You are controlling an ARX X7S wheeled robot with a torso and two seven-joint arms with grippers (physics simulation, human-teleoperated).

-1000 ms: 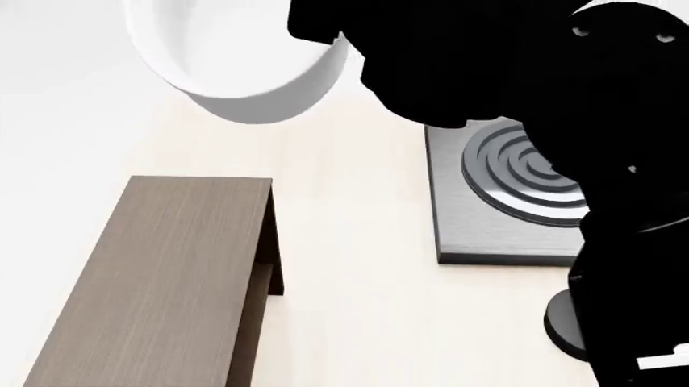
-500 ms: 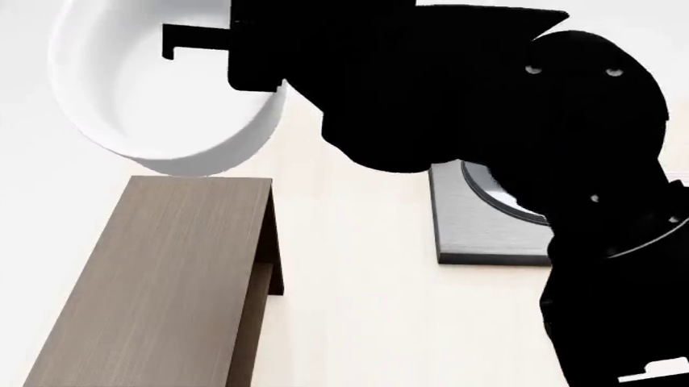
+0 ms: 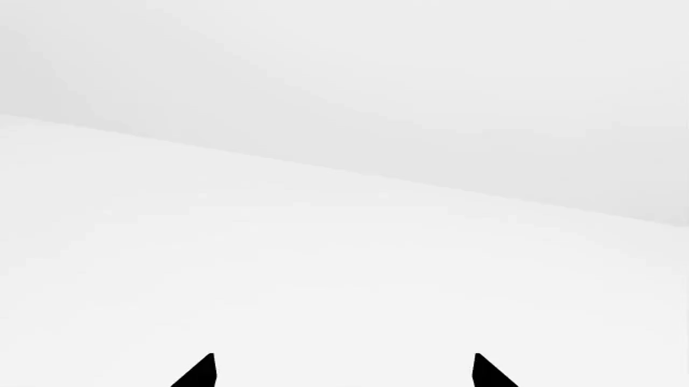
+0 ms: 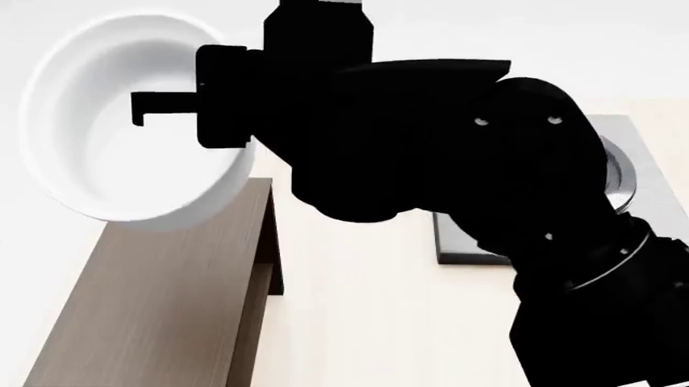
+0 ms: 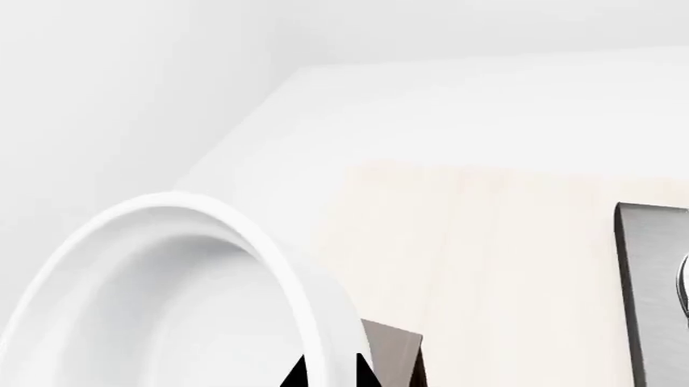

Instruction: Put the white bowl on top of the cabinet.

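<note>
Glossy white bowl (image 4: 119, 121), thick rim pinched in right claw (image 4: 189, 105), above wood-grain cabinet (image 4: 161, 298); left claw (image 3: 342, 371) spread, empty

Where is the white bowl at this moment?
In the head view the white bowl is at upper left, held tilted in the air by the right gripper on its rim, over the far end of the cabinet.

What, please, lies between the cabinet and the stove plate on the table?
Only bare table; in the head view nothing rests between the cabinet and the stove plate, though the right arm hides part.
</note>
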